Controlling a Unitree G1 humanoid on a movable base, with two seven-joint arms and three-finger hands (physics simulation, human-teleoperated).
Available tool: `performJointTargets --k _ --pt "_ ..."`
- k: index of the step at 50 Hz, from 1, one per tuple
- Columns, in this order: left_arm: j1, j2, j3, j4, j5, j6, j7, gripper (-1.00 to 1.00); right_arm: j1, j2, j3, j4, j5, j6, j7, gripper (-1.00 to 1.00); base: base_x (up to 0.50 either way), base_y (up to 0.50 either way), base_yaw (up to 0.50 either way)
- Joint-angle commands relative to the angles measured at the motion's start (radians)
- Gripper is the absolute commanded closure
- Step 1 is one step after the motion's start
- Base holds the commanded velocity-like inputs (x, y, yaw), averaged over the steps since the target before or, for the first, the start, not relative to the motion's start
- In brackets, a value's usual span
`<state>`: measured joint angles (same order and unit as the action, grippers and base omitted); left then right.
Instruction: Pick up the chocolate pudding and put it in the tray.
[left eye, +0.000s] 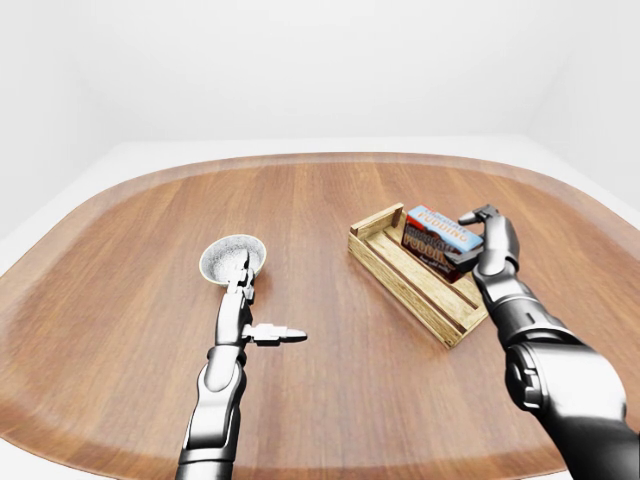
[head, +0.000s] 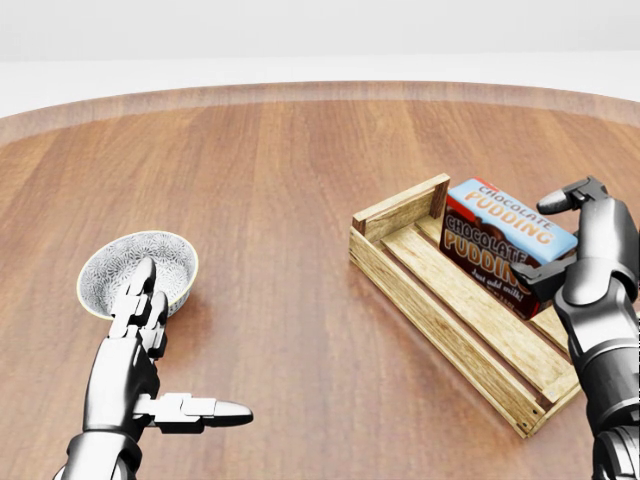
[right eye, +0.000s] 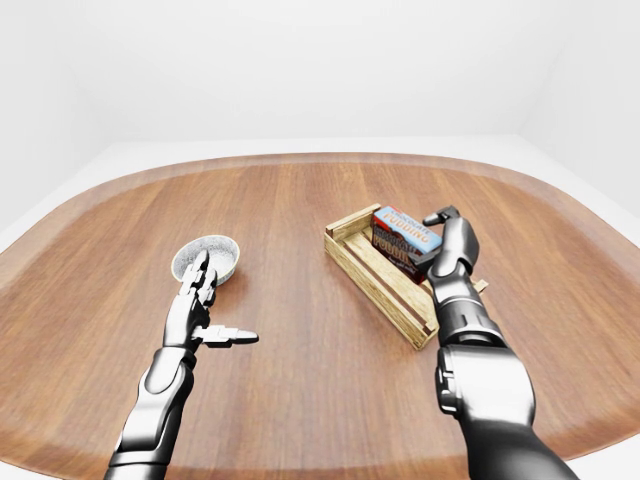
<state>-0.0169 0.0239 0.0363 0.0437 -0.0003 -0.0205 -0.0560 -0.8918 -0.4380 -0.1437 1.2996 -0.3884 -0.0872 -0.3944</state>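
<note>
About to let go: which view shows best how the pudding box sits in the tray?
Head view: the pudding box is large, tilted inside the tray, held by the right hand. Both eye views show it small, partly hidden.

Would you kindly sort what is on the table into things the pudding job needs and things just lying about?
Belongs to the job:
- chocolate pudding box, gripped by the right hand over the tray
- wooden tray

Just lying about:
- patterned bowl, beside the open, empty left hand
</note>
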Motion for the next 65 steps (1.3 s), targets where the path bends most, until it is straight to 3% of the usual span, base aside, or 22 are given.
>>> performJointTargets --k 1,21,44,65 --pt "-0.003 -0.001 0.003 -0.008 -0.007 0.013 0.002 -1.00 -0.001 0.011 -0.005 0.014 0.011 0.000 -0.052 1.00 0.00 0.00 0.00" --pt "-0.003 0.000 0.003 -0.009 -0.008 0.016 0.003 -1.00 0.033 0.022 -0.018 0.026 0.024 0.000 -0.114 1.00 0.00 0.00 0.00" --pt "-0.003 0.000 0.001 0.003 -0.005 0.002 0.001 -1.00 0.078 0.039 -0.031 0.035 0.049 0.000 -0.126 1.00 0.00 0.00 0.00" --pt "0.005 -0.001 -0.001 -0.009 -0.003 0.005 -0.002 -1.00 0.106 0.049 -0.038 0.042 0.051 0.000 -0.129 1.00 0.00 0.00 0.00"
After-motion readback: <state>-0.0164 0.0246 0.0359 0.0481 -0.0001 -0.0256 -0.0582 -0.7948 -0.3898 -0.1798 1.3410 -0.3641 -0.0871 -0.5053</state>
